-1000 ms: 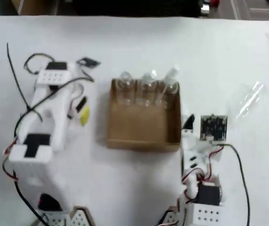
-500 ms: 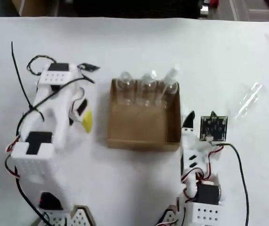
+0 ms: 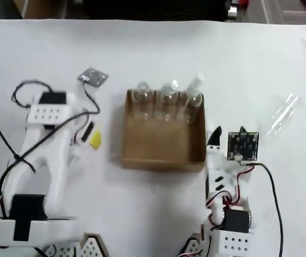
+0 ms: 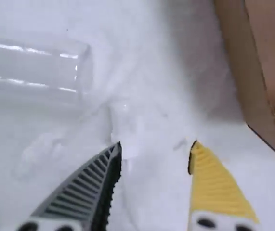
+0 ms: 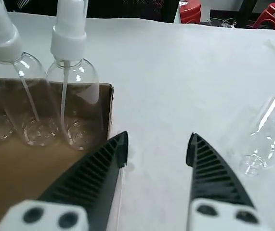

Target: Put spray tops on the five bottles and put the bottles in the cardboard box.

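The cardboard box (image 3: 163, 140) sits mid-table with three clear bottles (image 3: 166, 99) standing along its far wall, each with a white spray top. A bare clear bottle (image 3: 283, 113) lies on the table to the right of the box, also the bottle (image 5: 266, 135) ahead of my open right gripper (image 5: 157, 142), which hovers by the box's near right corner (image 3: 228, 135). My left gripper (image 3: 91, 135) stands open just left of the box. Beyond it lies another clear bottle (image 4: 33, 67), and a blurred small white piece (image 4: 124, 126) lies near the grey fingertip.
The box wall (image 4: 253, 72) is close beside my left gripper's yellow finger (image 4: 209, 183). Loose cables (image 3: 13, 155) trail over the left arm. The white table (image 3: 158, 48) stretches open behind the box and to the far right.
The left arm has drawn back toward the table's near edge and its wrist has turned; its gripper stays beside the box's left wall. The right arm has hardly moved.
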